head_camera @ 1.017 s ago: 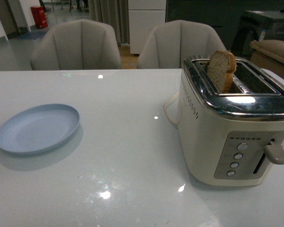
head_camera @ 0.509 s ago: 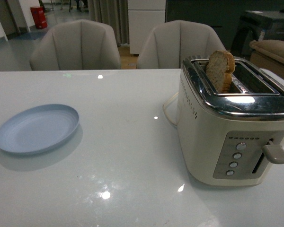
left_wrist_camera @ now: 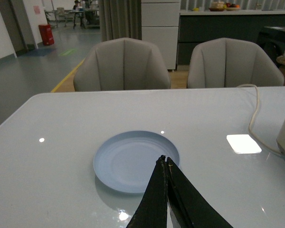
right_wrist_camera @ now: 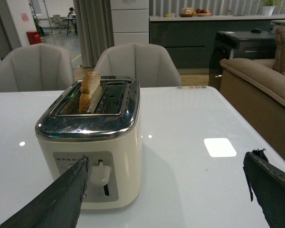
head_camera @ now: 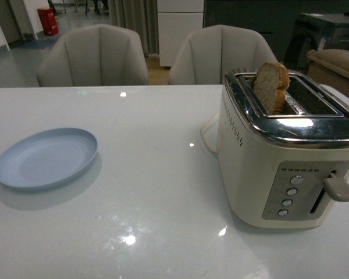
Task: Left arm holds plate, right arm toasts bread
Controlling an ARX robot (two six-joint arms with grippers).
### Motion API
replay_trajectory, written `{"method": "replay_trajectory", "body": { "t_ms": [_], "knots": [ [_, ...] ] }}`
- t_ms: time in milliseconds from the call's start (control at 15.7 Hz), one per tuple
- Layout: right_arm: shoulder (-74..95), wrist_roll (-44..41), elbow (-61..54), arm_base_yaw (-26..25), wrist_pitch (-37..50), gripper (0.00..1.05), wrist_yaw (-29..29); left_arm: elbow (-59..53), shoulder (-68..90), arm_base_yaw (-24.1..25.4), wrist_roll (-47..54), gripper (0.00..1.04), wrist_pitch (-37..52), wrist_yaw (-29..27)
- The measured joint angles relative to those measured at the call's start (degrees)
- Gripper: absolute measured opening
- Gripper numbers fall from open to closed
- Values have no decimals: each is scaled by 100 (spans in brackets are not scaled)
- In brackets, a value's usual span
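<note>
The pale blue plate lies empty on the white table at the left; it also shows in the left wrist view. The bread stands upright in the left slot of the cream toaster, sticking up above the chrome top; it also shows in the right wrist view. My left gripper is shut and empty, its tips in the air short of the plate. My right gripper is wide open and empty, in front of the toaster's lever side. Neither arm shows in the front view.
The toaster's lever is up, with several buttons beside it. Its cord loops on the table behind it. Two grey chairs stand at the table's far edge. A sofa stands to the right of the table.
</note>
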Motion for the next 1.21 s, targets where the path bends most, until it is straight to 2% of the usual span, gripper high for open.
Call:
{"method": "replay_trajectory", "body": {
  "t_ms": [318, 381, 890, 1017, 1081, 1208],
  "knots": [
    [0, 0, 0, 0, 0, 98, 2, -175, -688, 0, 0, 2, -507, 0],
    [0, 0, 0, 0, 0, 98, 0, -350, -752, 0, 0, 2, -219, -2],
    [0, 0, 0, 0, 0, 98, 0, -372, -2168, 0, 0, 2, -1676, 0],
    [0, 0, 0, 0, 0, 98, 0, -356, -2924, 0, 2, 2, -2544, -7],
    [0, 0, 0, 0, 0, 98, 2, -367, -3534, 0, 2, 2, -3314, 11],
    [0, 0, 0, 0, 4, 98, 0, -367, -3674, 0, 2, 2, -3285, 2]
  ]
}}
